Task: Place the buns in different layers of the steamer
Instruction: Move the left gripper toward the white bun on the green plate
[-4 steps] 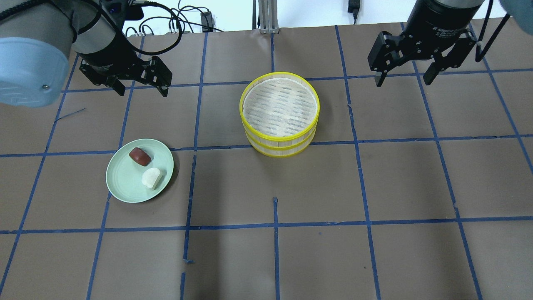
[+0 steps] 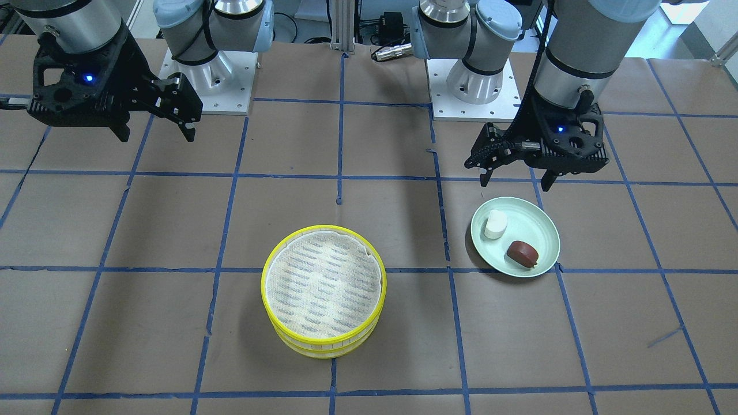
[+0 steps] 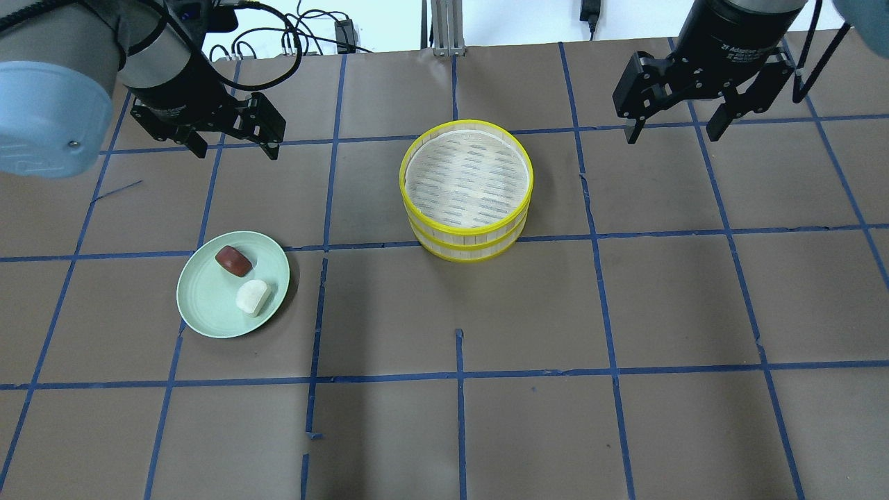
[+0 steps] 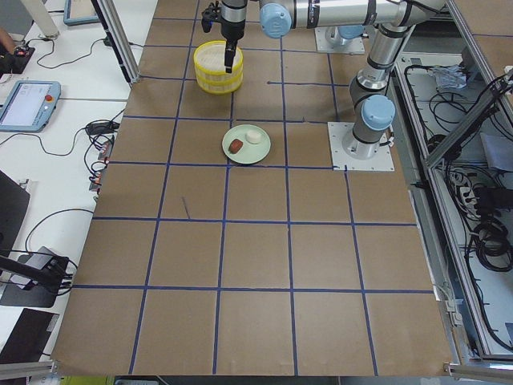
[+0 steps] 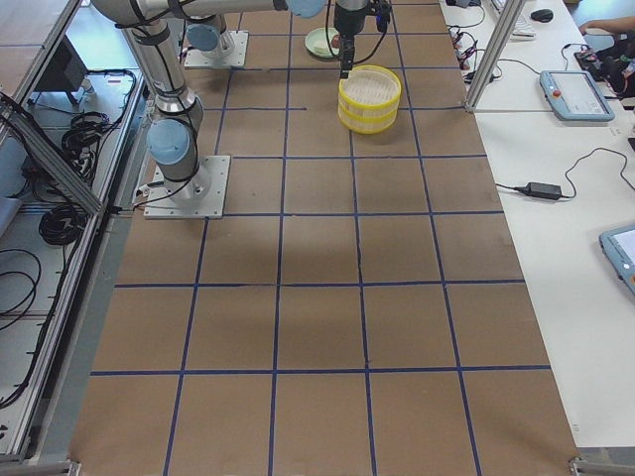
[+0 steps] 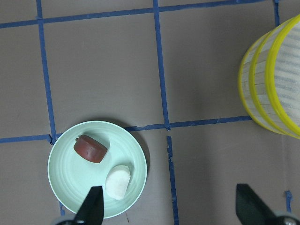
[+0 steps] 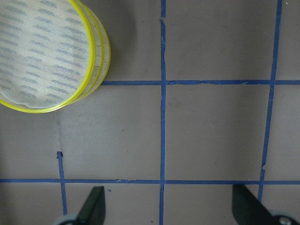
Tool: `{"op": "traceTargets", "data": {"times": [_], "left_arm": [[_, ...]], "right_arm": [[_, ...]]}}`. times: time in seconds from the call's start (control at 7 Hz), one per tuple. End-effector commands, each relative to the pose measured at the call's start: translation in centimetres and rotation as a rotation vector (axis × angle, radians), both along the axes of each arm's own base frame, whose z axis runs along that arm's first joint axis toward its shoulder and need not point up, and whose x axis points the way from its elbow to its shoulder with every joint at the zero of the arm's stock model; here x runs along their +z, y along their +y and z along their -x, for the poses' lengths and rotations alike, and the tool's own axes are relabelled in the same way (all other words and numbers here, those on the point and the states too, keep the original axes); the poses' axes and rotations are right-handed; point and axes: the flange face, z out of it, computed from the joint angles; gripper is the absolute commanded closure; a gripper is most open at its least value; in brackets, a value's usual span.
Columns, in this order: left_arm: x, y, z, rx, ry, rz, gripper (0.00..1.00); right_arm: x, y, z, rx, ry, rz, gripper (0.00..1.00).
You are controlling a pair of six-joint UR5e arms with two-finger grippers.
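Hovering over the table (image 3: pixel 486 417) with jaws spread wide and nothing held: left gripper (image 3: pixel 235 148) and right gripper (image 3: pixel 672 133) alike. By the look of it, the very start of the job, with both buns unpicked and both layers bare or covered.

Below the left gripper, off toward one finger rather than centred between the two: pale green plate (image 3: pixel 205 305), carrying the white bun (image 3: pixel 253 297) nearer that finger and the reddish-brown bun (image 3: pixel 233 260) just past it, close together but apart. Farther out on the gripper's inner side, roughly midway toward the right gripper: upper layer (image 3: pixel 402 177) stacked on lower layer (image 3: pixel 467 251).

For a clean pick:
- Shift sideways to bring one bun squarely between the fingers.
- Turn the wrist to keep the other bun outside the closing path.
- Descend straight, stop short of the plate and close gently. Probably soft and easily dented.

Likely needed too: lifting the upper layer aside with the right gripper, to uncover the lower floor for its bun.

Hidden: the lower layer's floor, wholly covered. Cut off in the left wrist view: most of the steamer stack, and in both wrist views all but the fingertips. Too small in the side views for any detail of the buns. Layers nested tight or resting loose: cannot tell.
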Motion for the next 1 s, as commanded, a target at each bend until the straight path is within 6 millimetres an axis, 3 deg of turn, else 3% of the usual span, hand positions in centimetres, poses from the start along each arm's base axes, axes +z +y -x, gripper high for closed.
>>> {"op": "traceTargets", "data": {"times": [0.0,0.43,0.71,0.86], "left_arm": [[-3.7,0.5,-2.0,-0.022,-0.004,-0.06,0.0],[-10.1,0.8,-6.7,0.05,0.003,-0.13,0.0],[-13.7,0.3,-6.9,0.053,0.009,-0.177,0.01],[-17.0,0.5,-6.9,0.056,0.017,-0.22,0.03]], "right_arm": [[0.0,0.0,0.0,0.0,0.0,-0.001,0.05],[0.0,0.0,0.0,0.0,0.0,-0.001,0.05],[-0.1,0.0,0.0,0.0,0.0,-0.002,0.05],[-0.1,0.0,0.0,0.0,0.0,-0.002,0.05]]}}
